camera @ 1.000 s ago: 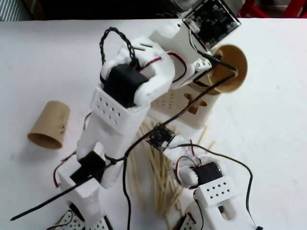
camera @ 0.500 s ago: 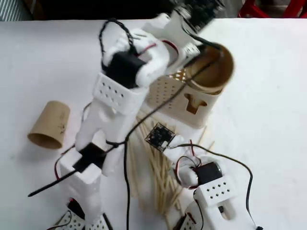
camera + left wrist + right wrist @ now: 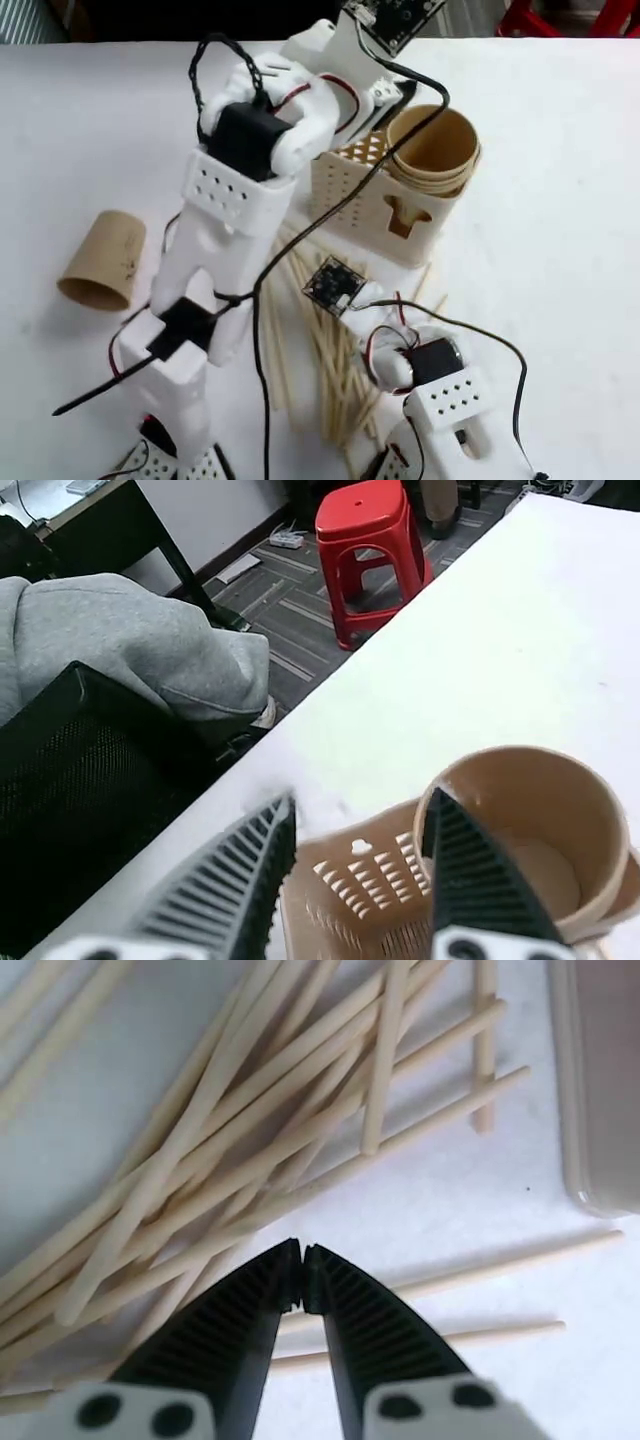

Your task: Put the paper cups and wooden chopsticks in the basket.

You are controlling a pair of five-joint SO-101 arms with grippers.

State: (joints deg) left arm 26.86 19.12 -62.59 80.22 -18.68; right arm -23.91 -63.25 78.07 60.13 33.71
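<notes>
While the left end effector (image 3: 360,808) hangs above the basket (image 3: 372,203), its two ribbed fingers are spread wide apart and grip nothing. Between them the left wrist view looks down on the slotted wall of the basket. One finger is over the mouth of the upright paper cup (image 3: 436,148).

That cup stands mouth up at one end of the basket, with its rim higher than the basket wall. Ringed lines just under the rim suggest nested cups, though how many cannot be told.

A second paper cup (image 3: 101,260) lies on its side on the white tabletop (image 3: 560,250), well apart from the basket and beyond the left arm (image 3: 215,250).

Wooden chopsticks (image 3: 325,345) lie in a loose, crossed heap on the tabletop. The heap is just beside the basket, between the bases of the two arms, and a few stray sticks lie at its edge.

The right arm (image 3: 445,395) is folded low over this heap. In its wrist view the right end effector (image 3: 302,1257) has its fingers pressed together at the tips with nothing caught between them. It is poised over the bare tabletop next to several single sticks, and a rounded corner of the basket shows nearby.

Past the far edge of the tabletop a red stool (image 3: 372,542) stands on the floor.
</notes>
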